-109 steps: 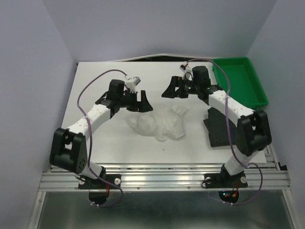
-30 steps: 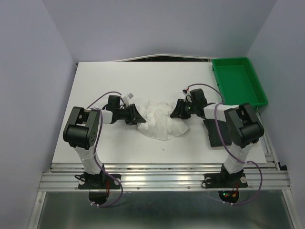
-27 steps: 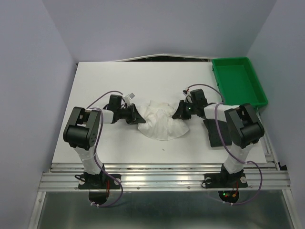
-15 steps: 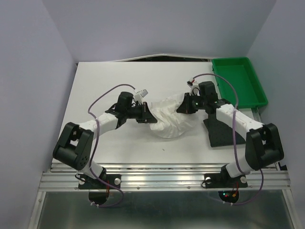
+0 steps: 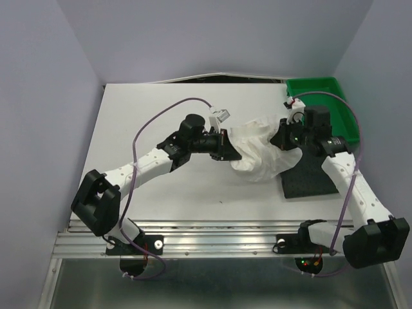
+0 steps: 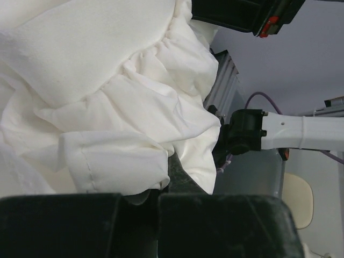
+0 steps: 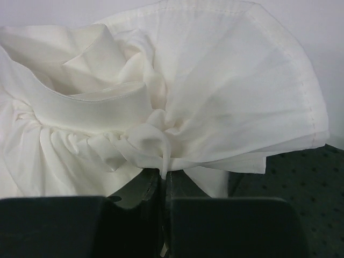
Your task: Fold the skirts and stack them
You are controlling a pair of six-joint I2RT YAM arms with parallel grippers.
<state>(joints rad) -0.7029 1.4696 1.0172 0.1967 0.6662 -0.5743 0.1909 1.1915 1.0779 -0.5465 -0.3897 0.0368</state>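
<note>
The white crinkly skirt [image 5: 261, 153] hangs bunched between my two grippers, lifted off the table at the right of centre. My left gripper [image 5: 226, 147] is shut on its left edge, and the cloth [image 6: 107, 107] fills the left and middle of the left wrist view above the jaws [image 6: 161, 185]. My right gripper [image 5: 281, 138] is shut on the right edge, pinching a gathered fold [image 7: 161, 134] between its closed fingers [image 7: 164, 185]. The dark charcoal skirt [image 5: 310, 181] lies flat on the table, partly under the hanging white cloth, and shows at the right wrist view's corner [image 7: 303, 183].
A green plastic tray [image 5: 315, 81] stands at the back right, just behind my right arm. The white table [image 5: 148, 109] spreads to the left and back. Purple walls close in both sides.
Both grippers closed on the white skirt's edges, lifted it and carried it to the right, so it now hangs over the dark skirt's left side.
</note>
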